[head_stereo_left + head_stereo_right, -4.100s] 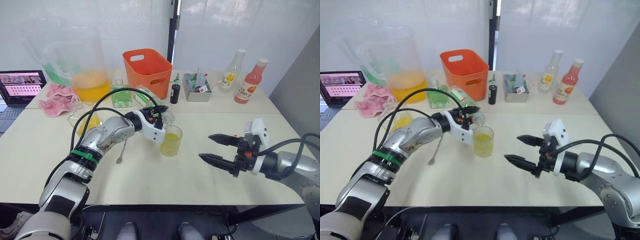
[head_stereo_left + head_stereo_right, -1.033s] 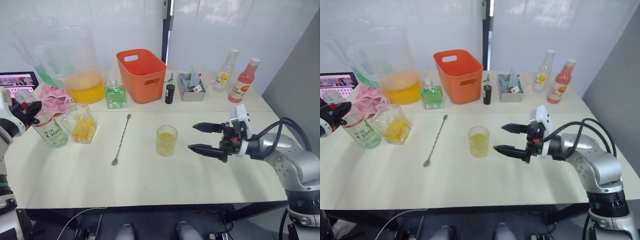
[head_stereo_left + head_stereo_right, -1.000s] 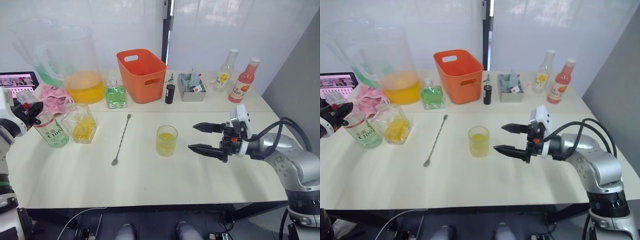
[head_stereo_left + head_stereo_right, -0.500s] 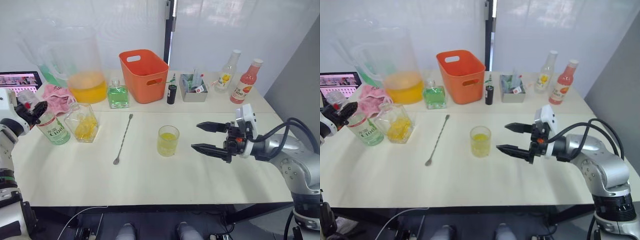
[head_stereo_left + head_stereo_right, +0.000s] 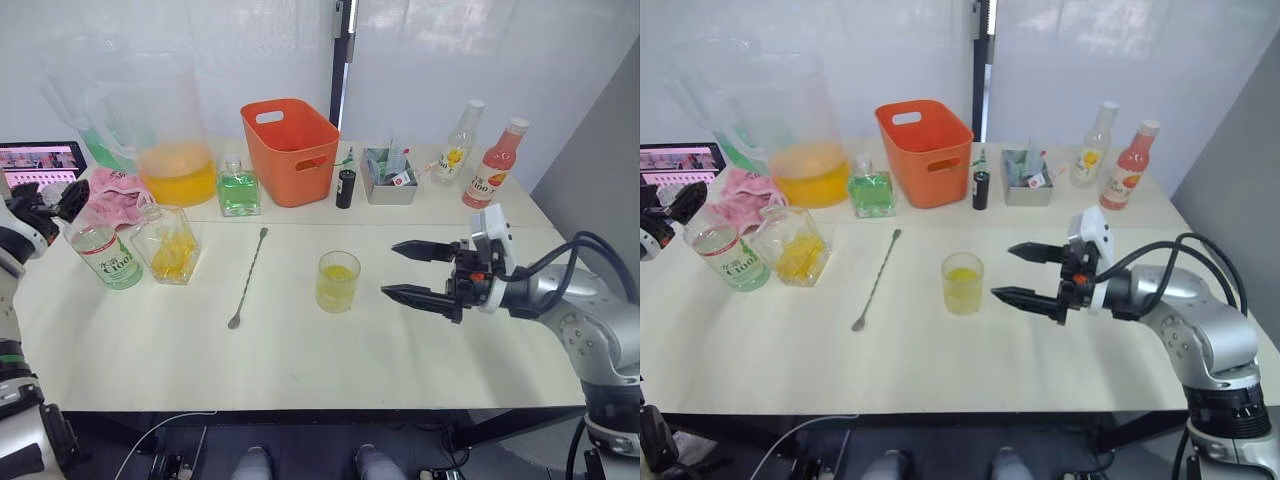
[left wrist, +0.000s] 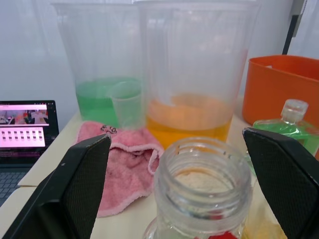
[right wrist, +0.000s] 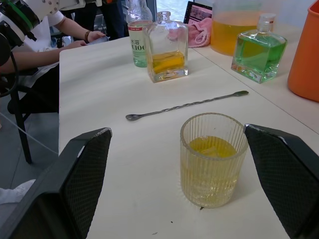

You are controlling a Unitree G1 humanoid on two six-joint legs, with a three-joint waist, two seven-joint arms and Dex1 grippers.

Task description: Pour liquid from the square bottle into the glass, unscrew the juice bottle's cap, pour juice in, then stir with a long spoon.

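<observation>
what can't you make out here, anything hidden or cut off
- The cap: none visible; in the left wrist view the juice bottle mouth is open, the lower body cut by the frame edge.
- Left gripper: in the head views it sits at the frame edge, arm mostly cut off.
- The person in the right wrist view: cut by the frame edge.

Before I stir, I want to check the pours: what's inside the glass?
The glass holds pale yellow liquid up to roughly three-quarters of its height. No spoon is in it; the long spoon lies on the table.

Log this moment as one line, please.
left tool: open, around uncapped juice bottle neck | right tool: open, beside glass | long spoon: on table, untouched | next: likely stir
</observation>
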